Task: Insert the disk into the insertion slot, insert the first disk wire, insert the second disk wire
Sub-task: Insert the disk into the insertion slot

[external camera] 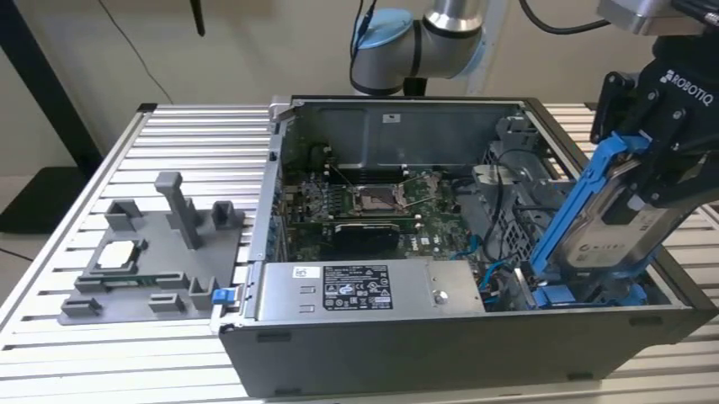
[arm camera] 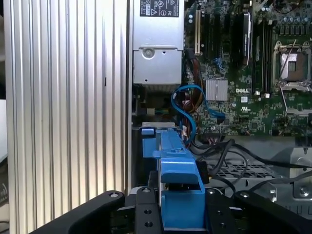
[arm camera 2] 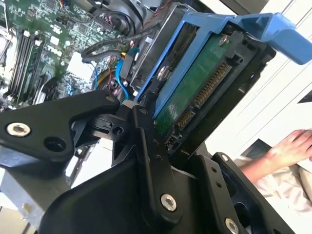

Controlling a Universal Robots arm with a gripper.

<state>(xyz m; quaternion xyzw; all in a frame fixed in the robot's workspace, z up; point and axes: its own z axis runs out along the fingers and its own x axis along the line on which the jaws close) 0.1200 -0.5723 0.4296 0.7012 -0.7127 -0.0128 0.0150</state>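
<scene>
Arm [external camera: 433,38] angled down, gripper [external camera: 654,195] nearly vertical — fingers [arm camera 2: 146,146] clamped on the disk [external camera: 601,229]

From where I stand, the arm [external camera: 450,17] is a stout silver tube with pale blue joint caps [external camera: 382,34] and a black cable [external camera: 537,18] trailing off it, ending in a matte black gripper [external camera: 657,189] with white lettering [external camera: 691,82] and angular link fingers [arm camera 2: 151,161] pinned by bright silver screws [arm camera 2: 168,202].
</scene>
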